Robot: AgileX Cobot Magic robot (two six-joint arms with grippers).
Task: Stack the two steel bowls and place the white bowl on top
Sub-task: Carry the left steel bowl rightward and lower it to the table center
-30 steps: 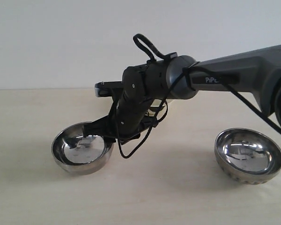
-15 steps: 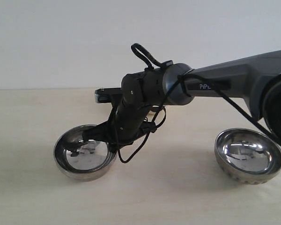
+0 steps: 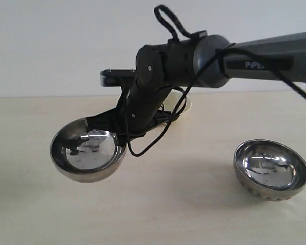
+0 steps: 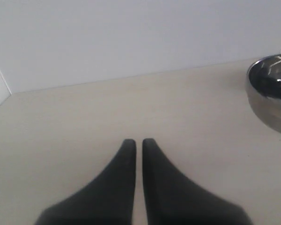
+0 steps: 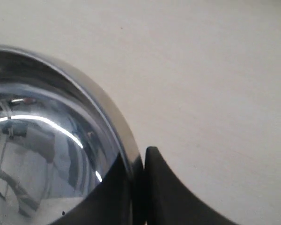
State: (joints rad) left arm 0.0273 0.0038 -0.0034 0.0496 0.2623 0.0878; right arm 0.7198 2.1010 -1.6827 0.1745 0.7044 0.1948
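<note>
White lettering on the right arm (image 3: 255,64) reads "PiPE"; a black cable (image 3: 158,139) crosses where the word ends, so the rest cannot be read.

The right gripper (image 3: 103,121) reaches across the middle to the desk's (image 3: 183,214) left half and is clamped on the right rim of a steel bowl (image 3: 87,153). In the right wrist view one finger (image 5: 110,194) lies inside the bowl and the other outside it, with the thin rim pinched between them. The bowl sits below and to the left of the gripper. It is tilted so that its mirror-like inside faces the exterior camera. Its bottom is clear of the desk.

The second steel bowl (image 3: 271,170) stands upright toward the desk's right side, well apart from the gripper and from the clamped bowl.

The white bowl (image 3: 187,105) is almost wholly hidden behind the right arm, near the desk's far edge; only a pale sliver shows.

The left gripper (image 4: 136,141) hangs over bare desk with its fingers together but for a thin slit, holding nothing. One steel bowl shows at the edge of that view, apart from the fingers; which of the two I cannot tell
</note>
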